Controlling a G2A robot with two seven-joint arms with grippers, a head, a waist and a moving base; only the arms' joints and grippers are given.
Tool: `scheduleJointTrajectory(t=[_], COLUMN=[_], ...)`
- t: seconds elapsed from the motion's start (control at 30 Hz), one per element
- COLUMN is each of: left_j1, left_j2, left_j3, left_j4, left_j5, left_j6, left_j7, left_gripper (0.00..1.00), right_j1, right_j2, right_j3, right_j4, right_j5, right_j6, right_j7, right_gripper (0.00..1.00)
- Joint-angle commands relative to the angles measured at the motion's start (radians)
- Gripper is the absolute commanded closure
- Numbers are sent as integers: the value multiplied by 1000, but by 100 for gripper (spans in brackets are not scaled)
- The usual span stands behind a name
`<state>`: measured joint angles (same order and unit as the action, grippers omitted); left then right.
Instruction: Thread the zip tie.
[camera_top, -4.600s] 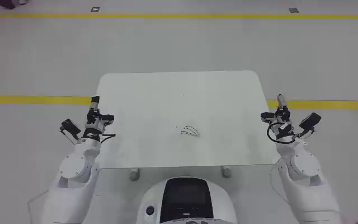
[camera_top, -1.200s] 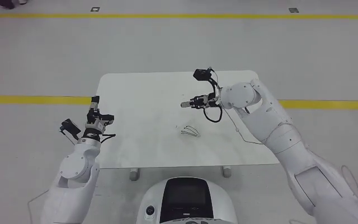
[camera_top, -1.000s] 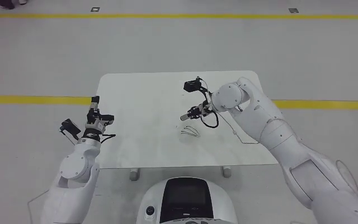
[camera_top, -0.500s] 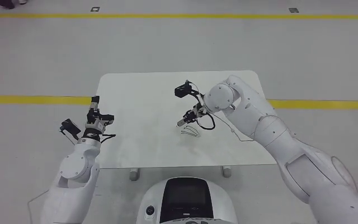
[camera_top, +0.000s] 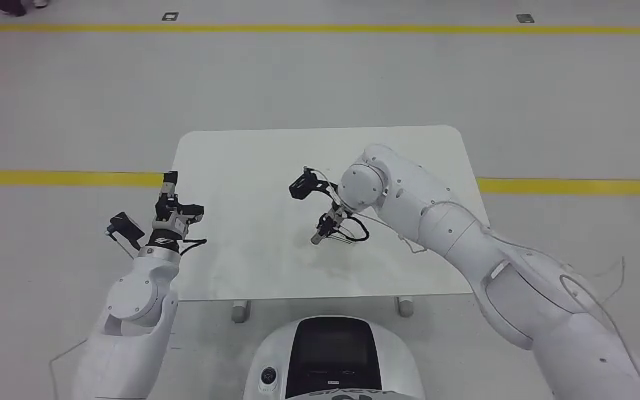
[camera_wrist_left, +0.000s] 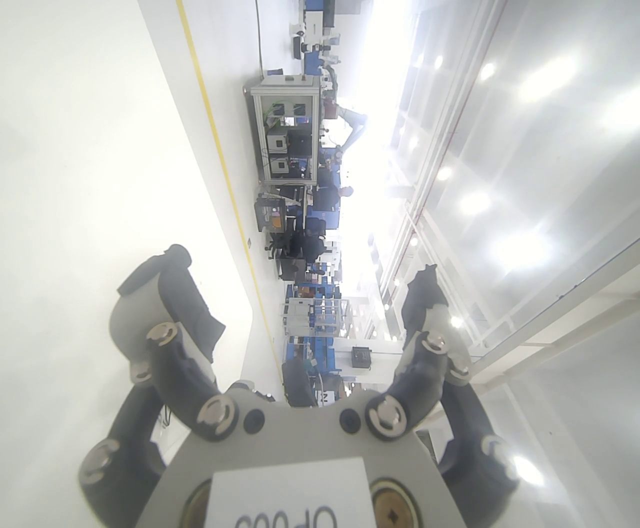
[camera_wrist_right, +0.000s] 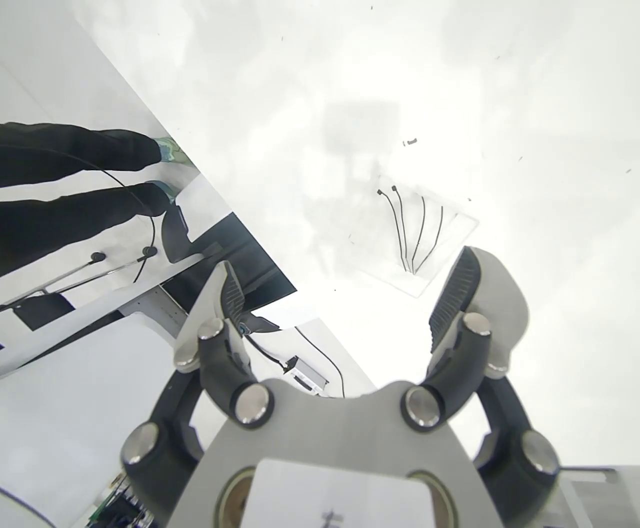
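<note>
Fingers (camera_wrist_right: 452, 290) spread wide on the right gripper (camera_wrist_right: 345, 265), nothing between them! It hangs low over the table (camera_top: 250, 170), near the middle and towards the robot's side, tilted down at the surface. Just past its tips lie the zip ties (camera_wrist_right: 415, 230): four thin black strips flat on a clear sheet (camera_wrist_right: 462, 222), fanned out and meeting at one end, untouched. Over at the table's left edge, the left gripper (camera_wrist_left: 300, 265) sits well apart from the ties, fingers released too, holding nothing and pointing away from the robot.
</note>
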<state>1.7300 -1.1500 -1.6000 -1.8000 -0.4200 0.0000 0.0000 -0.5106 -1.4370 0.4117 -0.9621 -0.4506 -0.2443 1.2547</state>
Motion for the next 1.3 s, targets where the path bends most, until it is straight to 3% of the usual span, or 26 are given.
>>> scheduleJointTrajectory(t=[0.0,0.3,0.43,0.8,0.9,1.27], left_j1=[0,0,0,0,0,0], left_j2=[0,0,0,0,0,0], left_j3=[0,0,0,0,0,0], left_j4=[0,0,0,0,0,0], left_j5=[0,0,0,0,0,0], left_j6=[0,0,0,0,0,0], left_j7=[0,0,0,0,0,0], left_gripper=[0,0,0,0,0,0], right_j1=[0,-5,-4,-19,-25,-36], right_j2=[0,-16,-41,-45,-56,-54], right_j3=[0,-42,-70,-85,-94,-87], right_j4=[-1,1,46,43,57,47], right_j5=[0,-111,-128,-171,-164,-164], right_j6=[1,18,-19,-29,-67,-73], right_j7=[0,-14,-8,-35,-25,-57], right_gripper=[0,0,0,0,0,0])
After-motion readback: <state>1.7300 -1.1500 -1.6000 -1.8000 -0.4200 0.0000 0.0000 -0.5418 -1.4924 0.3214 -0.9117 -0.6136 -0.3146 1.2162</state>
